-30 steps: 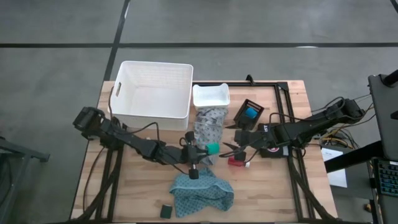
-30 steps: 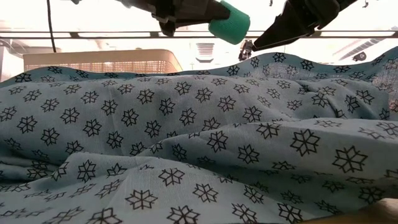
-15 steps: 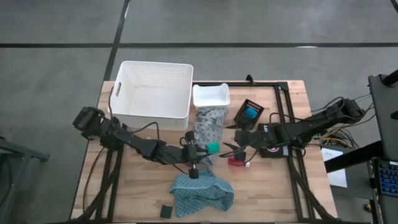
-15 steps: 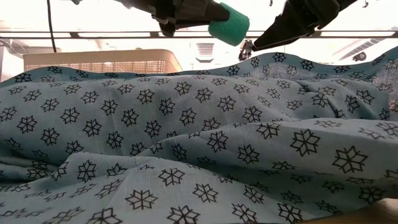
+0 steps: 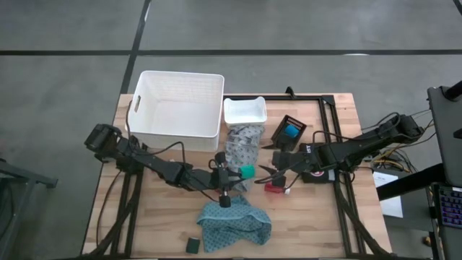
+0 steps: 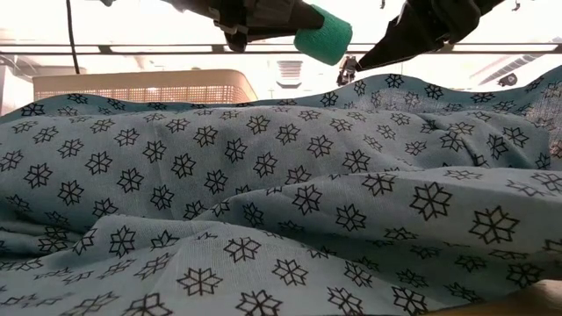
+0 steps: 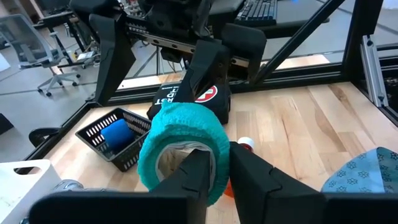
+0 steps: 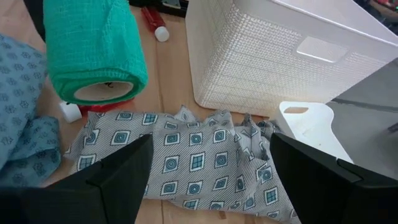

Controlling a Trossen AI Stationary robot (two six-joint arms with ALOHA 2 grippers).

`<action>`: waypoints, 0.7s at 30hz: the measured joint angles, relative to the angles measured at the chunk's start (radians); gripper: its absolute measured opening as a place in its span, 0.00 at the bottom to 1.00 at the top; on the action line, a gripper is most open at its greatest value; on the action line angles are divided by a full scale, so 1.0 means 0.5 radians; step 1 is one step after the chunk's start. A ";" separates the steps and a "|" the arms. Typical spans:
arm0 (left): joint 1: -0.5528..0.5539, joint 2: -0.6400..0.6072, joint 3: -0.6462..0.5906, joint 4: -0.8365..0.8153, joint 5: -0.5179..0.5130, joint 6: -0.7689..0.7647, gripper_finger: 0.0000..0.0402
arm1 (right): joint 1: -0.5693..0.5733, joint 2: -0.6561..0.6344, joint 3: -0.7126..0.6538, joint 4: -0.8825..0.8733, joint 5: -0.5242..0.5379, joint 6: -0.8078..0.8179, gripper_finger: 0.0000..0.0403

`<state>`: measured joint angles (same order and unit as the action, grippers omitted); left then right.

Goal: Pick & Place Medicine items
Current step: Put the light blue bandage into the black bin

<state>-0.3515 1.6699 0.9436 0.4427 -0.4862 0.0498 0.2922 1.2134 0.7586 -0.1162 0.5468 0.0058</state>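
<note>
Green bandage roll (image 7: 180,152) sits pinched in the left hand (image 7: 214,171); right hand (image 5: 278,173) gapes wide, holding nothing, above a red bottle (image 5: 274,187).

Wooden table (image 5: 162,213) with cloths (image 5: 236,222), basket (image 5: 175,105).

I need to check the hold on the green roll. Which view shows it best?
The left wrist view: the green roll is large near its centre, left tool pinching its rim. Right wrist shows its side, low view one end, high view a speck.
</note>
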 joint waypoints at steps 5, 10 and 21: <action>0.000 -0.001 0.000 -0.001 0.000 0.000 0.15 | -0.004 0.000 0.000 0.006 0.001 0.157 0.79; 0.001 -0.002 0.000 -0.002 0.000 0.002 0.15 | -0.005 0.001 0.000 0.111 -0.006 0.315 0.79; 0.005 -0.002 0.000 -0.012 0.000 0.012 0.15 | -0.014 0.003 0.000 0.334 0.072 -0.035 0.79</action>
<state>-0.3489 1.6691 0.9436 0.4366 -0.4862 0.0559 0.2851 1.2148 0.7586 0.0510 0.5827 -0.0116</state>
